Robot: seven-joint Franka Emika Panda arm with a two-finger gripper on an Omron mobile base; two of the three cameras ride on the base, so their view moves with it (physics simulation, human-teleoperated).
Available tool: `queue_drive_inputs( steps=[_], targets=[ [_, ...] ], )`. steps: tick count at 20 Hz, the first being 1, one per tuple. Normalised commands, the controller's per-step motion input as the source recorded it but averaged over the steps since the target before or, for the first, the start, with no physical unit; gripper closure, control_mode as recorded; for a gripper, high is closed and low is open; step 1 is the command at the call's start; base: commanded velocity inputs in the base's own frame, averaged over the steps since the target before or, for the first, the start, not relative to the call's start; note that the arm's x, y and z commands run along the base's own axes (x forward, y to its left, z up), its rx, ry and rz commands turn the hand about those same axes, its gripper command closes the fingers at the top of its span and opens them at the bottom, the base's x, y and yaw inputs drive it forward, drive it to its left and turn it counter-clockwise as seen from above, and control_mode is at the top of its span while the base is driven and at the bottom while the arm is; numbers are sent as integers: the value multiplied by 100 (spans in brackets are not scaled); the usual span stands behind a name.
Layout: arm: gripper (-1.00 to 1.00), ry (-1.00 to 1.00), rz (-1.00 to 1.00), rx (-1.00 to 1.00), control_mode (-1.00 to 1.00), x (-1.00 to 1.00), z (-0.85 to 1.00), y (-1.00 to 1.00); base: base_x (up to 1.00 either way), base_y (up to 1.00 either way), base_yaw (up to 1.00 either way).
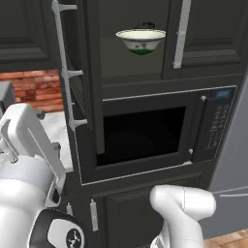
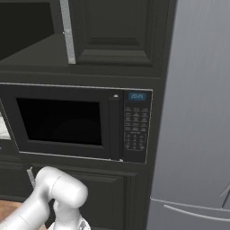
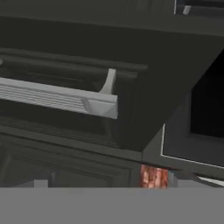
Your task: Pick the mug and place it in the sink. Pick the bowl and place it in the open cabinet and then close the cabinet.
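The bowl (image 1: 141, 40) sits on the cabinet (image 1: 131, 63) shelf, top centre of the left base view, so closing remains. The end effector, fully spread and empty, faces the door handle (image 3: 57, 99); next it must push the door (image 1: 89, 72) shut.

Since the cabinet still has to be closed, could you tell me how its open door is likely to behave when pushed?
The cabinet door stands open, edge-on, so it will probably swing on its hinges rather than slide. It looks like a rigid panel, so it should not flex. The bowl sits well inside on the shelf, so it likely stays clear of the closing door.
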Motion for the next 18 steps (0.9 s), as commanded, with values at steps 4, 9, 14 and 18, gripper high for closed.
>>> queue_drive_inputs(
  steps=[4, 9, 14, 18],
  targets=[
    [-100, -1, -8, 0, -100, 56, -3, 32, 0, 0, 0],
    [-100, 0, -8, 0, -100, 58, -9, 26, 0, 0, 0],
    [-100, 0, -8, 0, -100, 26, 0, 2, 0, 0, 0],
    [-100, 0, -8, 0, -100, 0, 0, -9, 0, 0, 0]
  ],
)
